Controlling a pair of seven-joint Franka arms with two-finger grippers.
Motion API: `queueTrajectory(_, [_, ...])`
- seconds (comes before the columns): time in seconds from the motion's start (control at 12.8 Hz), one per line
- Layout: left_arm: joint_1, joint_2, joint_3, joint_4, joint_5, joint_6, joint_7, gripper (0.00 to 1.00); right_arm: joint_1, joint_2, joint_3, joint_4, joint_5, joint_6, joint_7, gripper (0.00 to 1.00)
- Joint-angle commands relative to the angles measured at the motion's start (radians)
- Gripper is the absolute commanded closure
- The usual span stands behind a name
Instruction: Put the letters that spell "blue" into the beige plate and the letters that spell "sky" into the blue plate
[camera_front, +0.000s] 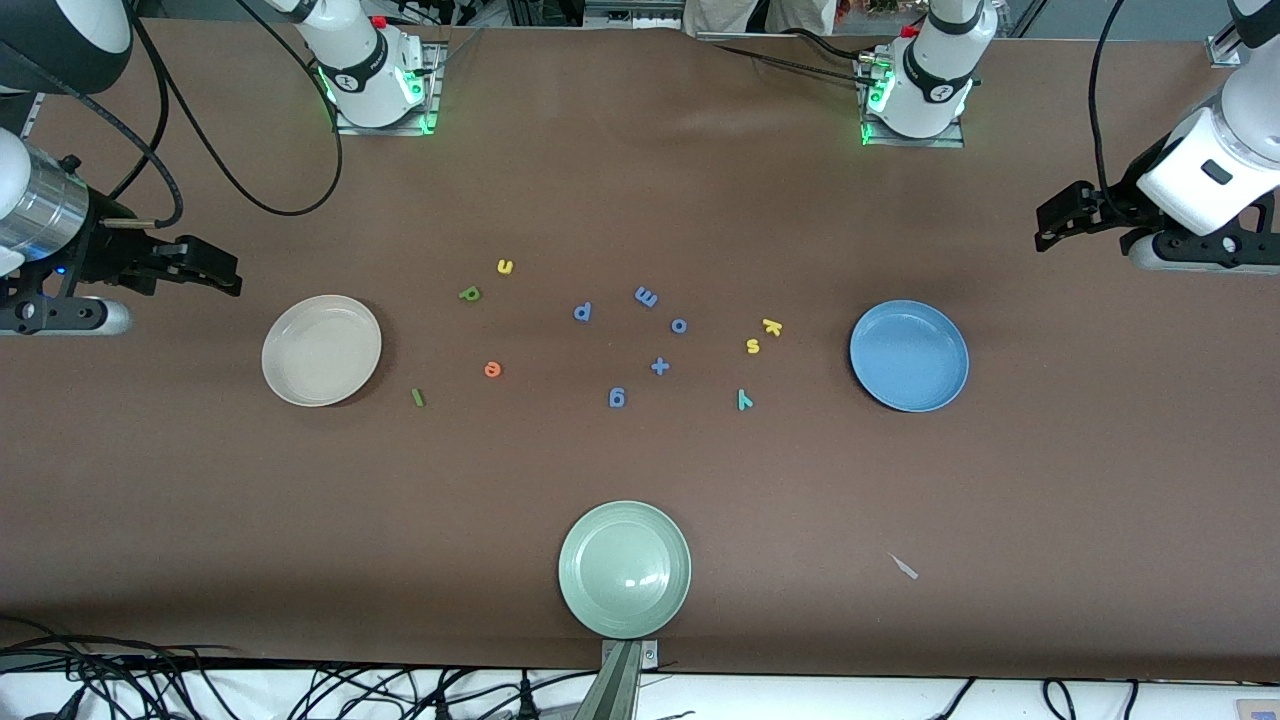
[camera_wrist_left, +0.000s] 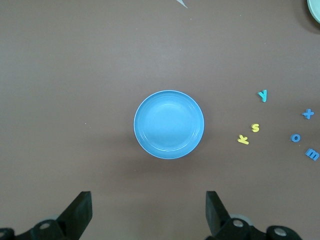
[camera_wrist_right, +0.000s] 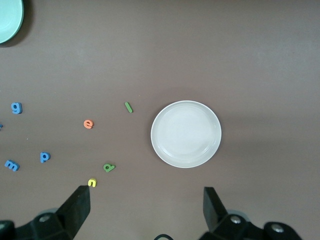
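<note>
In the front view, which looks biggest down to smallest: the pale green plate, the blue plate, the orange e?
1. Pale green plate, though it sits nearest the camera, so that may be only nearness.
2. Blue plate.
3. Orange e, far smaller.

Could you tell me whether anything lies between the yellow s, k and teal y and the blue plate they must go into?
Nothing visible does. The s, k and y lie beside the blue plate with bare table between. The small blue letters lie toward the right arm's end of the table.
</note>
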Motion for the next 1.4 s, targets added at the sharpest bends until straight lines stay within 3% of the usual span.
queueTrajectory(0.0, [0.005, -0.008, -0.003, 0.015, -0.004, -0.02, 0.027, 0.0, 0.003, 0.0, -0.001, 0.004, -0.007, -0.007, -0.014, 0.0])
queueTrajectory(1.32, [0.0, -0.008, -0.008, 0.015, -0.004, -0.02, 0.024, 0.0, -0.003, 0.0, -0.003, 0.005, -0.007, -0.003, -0.072, 0.0])
